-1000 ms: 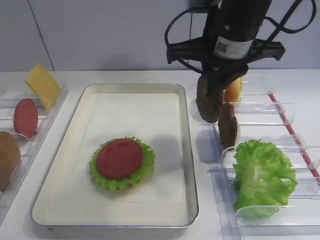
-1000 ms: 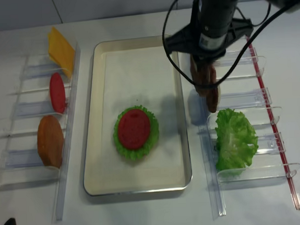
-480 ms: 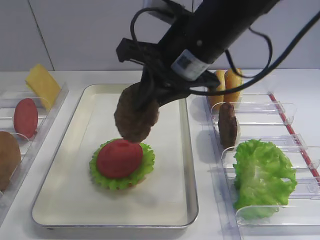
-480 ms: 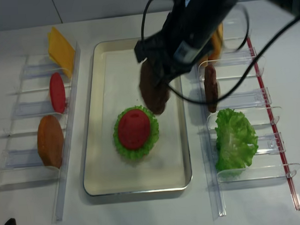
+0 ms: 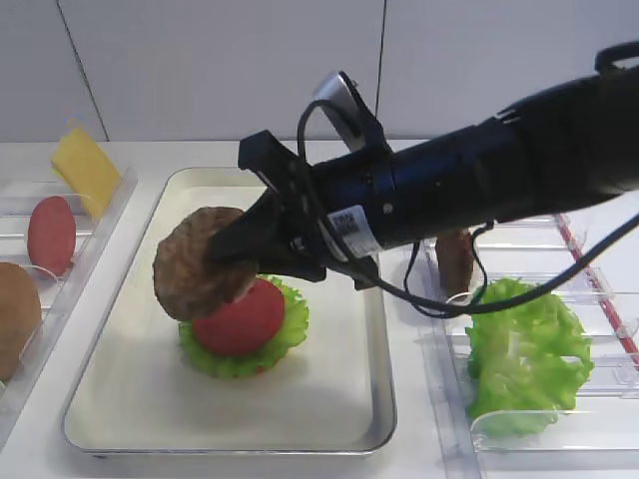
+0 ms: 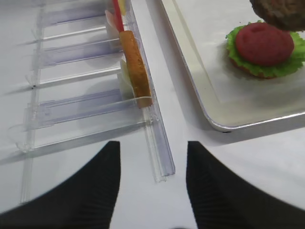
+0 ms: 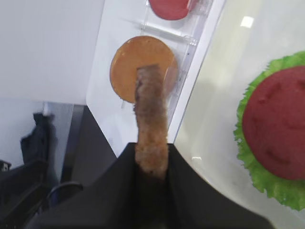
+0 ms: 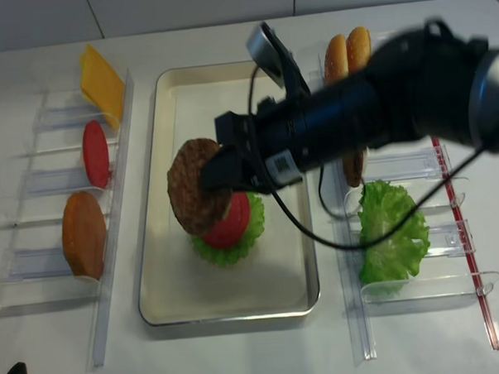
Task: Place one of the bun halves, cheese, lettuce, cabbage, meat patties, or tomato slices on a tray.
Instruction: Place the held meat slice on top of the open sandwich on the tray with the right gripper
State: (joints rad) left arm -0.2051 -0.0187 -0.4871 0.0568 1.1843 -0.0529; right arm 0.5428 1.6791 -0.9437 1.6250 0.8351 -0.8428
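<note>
We see the right gripper [image 5: 238,261] reaching across the tray [image 5: 371,329], clamped on a patty [image 5: 198,261] by its edge. The patty hangs tilted over the left part of the stack, above the tomato [image 5: 240,316] that lies on a lettuce leaf [image 5: 290,327] in the middle of the tray. From the right wrist view the patty [image 7: 151,125] shows edge-on between the closed jaws. A second patty [image 5: 456,261] stands in the right bin, far of a loose lettuce [image 5: 524,354]. On the left we see cheese [image 5: 86,170], another tomato slice [image 5: 50,234] and a bun [image 5: 16,316]. The left gripper [image 6: 151,167] hovers near the left bins, its fingers [image 6: 97,183] spread apart and holding nothing.
</note>
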